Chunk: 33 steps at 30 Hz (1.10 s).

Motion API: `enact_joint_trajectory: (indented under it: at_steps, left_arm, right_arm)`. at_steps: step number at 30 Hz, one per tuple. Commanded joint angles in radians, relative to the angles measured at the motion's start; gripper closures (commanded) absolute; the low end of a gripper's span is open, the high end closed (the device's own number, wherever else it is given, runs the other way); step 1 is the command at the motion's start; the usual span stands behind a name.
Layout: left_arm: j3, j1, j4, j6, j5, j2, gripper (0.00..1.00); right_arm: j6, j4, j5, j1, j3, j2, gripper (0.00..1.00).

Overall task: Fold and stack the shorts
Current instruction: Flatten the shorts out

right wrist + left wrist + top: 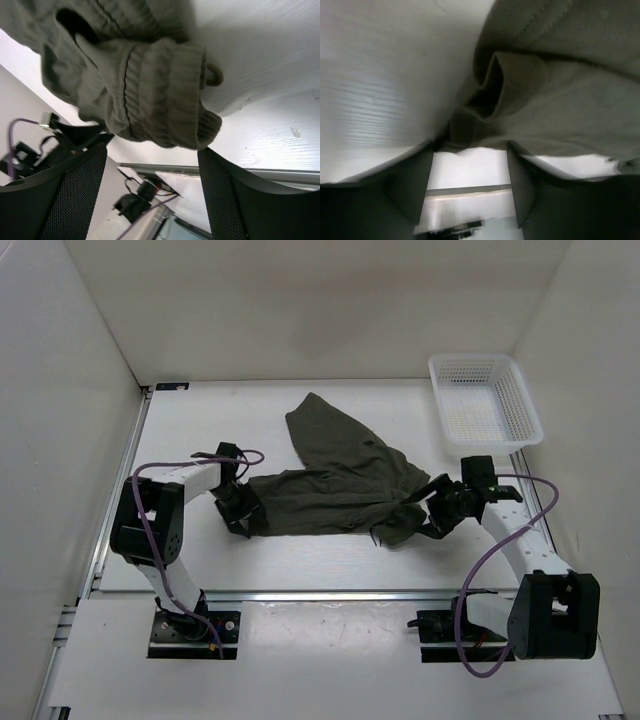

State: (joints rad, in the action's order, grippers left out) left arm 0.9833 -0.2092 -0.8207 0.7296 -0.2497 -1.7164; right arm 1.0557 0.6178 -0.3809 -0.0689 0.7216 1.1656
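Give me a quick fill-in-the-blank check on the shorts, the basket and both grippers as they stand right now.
1. The shorts are dark olive ___ in colour.
2. The white basket stands at the far ___ corner of the table.
3. The left gripper and the right gripper, one at each end of the shorts, both have their jaws ___.
Missing words: green; right; open.

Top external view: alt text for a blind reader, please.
Dark olive shorts lie crumpled mid-table, one leg angled toward the far side. The left gripper and right gripper sit open at the near ends; a white mesh basket stands at the far right.
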Motion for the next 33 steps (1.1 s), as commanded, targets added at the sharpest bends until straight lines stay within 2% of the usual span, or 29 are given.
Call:
enact_joint_trajectory:
  at_steps: [1, 2, 3, 6, 7, 9, 12, 13, 15, 19, 21, 24, 27, 33]
  left_arm:
    - [0.026, -0.027, 0.057, -0.001, 0.030, -0.029, 0.65]
    - [0.026, -0.027, 0.057, -0.001, 0.030, -0.029, 0.80]
    - [0.037, -0.027, 0.057, -0.001, 0.030, -0.029, 0.90]
    - [0.064, -0.027, 0.057, -0.001, 0.021, -0.029, 0.90]
    - [0.074, -0.027, 0.057, -0.001, 0.009, -0.029, 0.90]
    - [0.106, -0.027, 0.048, -0.001, 0.009, -0.005, 0.90]
    - [0.181, -0.027, -0.006, -0.001, 0.033, 0.004, 0.90]
    - [0.204, -0.027, -0.036, -0.010, 0.046, 0.005, 0.90]
    - [0.285, -0.027, -0.067, -0.019, 0.055, 0.005, 0.90]
    - [0.468, 0.007, -0.176, -0.038, 0.065, -0.014, 0.90]
    - [0.568, 0.017, -0.193, -0.050, 0.066, -0.014, 0.90]
    - [0.621, 0.027, -0.233, -0.059, 0.066, 0.000, 0.90]
    - [0.586, 0.027, -0.233, -0.059, 0.066, 0.035, 0.90]
    - [0.319, 0.018, -0.196, -0.059, 0.040, 0.178, 0.90]
  right_arm:
    - [0.021, -0.049, -0.047, 0.041, -0.010, -0.008, 0.23]
    - [0.021, -0.059, -0.047, 0.041, -0.010, 0.002, 0.23]
    - [0.021, -0.072, -0.047, 0.041, -0.010, 0.032, 0.26]
    - [0.032, -0.105, -0.072, 0.041, -0.010, 0.101, 0.40]
    - [0.032, -0.105, -0.061, 0.041, -0.010, 0.114, 0.54]
    - [0.032, -0.127, -0.027, 0.041, 0.025, 0.150, 0.63]
    - [-0.005, -0.118, -0.003, 0.041, 0.122, 0.226, 0.88]
    - [-0.014, -0.118, 0.025, 0.041, 0.151, 0.261, 1.00]
    - [-0.040, -0.093, 0.060, 0.041, 0.218, 0.298, 1.00]
    - [-0.091, -0.026, 0.122, 0.032, 0.471, 0.379, 1.00]
    - [-0.100, -0.017, 0.137, 0.032, 0.524, 0.390, 1.00]
    - [-0.160, 0.029, 0.199, -0.009, 0.552, 0.361, 1.00]
    - [-0.186, 0.051, 0.234, -0.068, 0.498, 0.300, 1.00]
    - [-0.186, 0.091, 0.379, -0.153, 0.215, 0.085, 1.00]
